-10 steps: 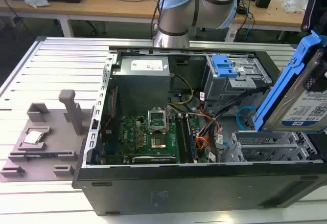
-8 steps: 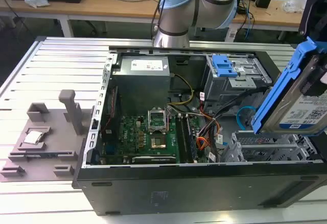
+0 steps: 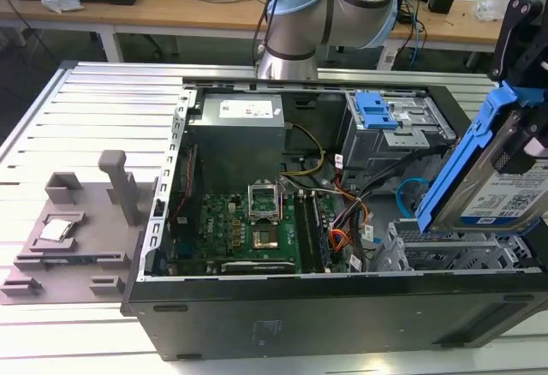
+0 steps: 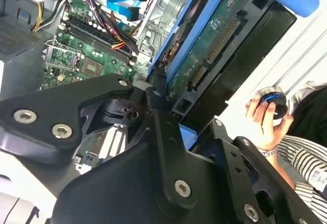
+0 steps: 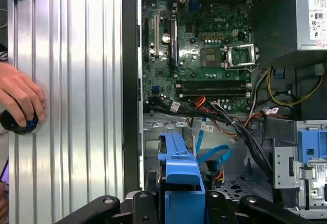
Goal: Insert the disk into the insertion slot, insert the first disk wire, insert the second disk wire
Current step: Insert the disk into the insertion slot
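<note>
My gripper (image 3: 524,122) is shut on the disk (image 3: 505,191), a silver drive with a white-and-blue label in a bright blue carrier. The disk hangs tilted, its low edge just above the insertion slot (image 3: 445,251), a low silver-grey cage at the case's front corner on the exterior view's right. In the second wrist view the disk's green circuit side (image 4: 214,45) sits between the black fingers (image 4: 153,106). The blue carrier's end (image 5: 179,173) pokes out of the gripper (image 5: 179,206) in the first wrist view. A loose blue cable (image 3: 407,191) lies beside the slot.
The open computer case (image 3: 342,306) holds a motherboard (image 3: 257,225), a power supply (image 3: 240,127) and a taller grey cage with a blue tab (image 3: 377,114). Coloured wires (image 5: 219,114) cross near the slot. A person's hand (image 5: 18,98) rests on a round knob on the ribbed table.
</note>
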Available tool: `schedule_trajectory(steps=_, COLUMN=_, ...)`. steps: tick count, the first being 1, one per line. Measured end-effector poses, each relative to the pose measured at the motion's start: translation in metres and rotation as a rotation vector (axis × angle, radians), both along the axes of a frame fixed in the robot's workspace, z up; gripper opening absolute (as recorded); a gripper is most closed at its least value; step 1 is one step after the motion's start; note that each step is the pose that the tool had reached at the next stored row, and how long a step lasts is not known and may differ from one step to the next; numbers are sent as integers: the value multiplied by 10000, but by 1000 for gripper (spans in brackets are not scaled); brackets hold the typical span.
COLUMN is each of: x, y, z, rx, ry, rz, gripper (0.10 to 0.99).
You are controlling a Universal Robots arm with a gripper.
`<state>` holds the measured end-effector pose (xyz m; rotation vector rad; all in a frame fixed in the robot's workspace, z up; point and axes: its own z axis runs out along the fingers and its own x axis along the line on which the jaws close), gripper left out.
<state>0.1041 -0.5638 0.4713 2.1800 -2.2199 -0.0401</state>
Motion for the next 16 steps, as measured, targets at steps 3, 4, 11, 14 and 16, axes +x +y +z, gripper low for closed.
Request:
schedule_trajectory(steps=3, x=0, y=0, z=-22, rx=1, ry=0, rz=0, gripper=365)
schedule_trajectory(steps=4, x=0, y=0, z=-27, rx=0, ry=0, rz=0, gripper=365)
schedule_trajectory(steps=11, x=0, y=0, z=-80, rx=0, ry=0, rz=0, gripper=365)
schedule_trajectory(steps=14, x=0, y=0, z=-102, rx=1, ry=0, rz=-1, gripper=365)
schedule_trajectory(steps=16, x=0, y=0, z=-118, rx=1, ry=0, rz=0, gripper=365)
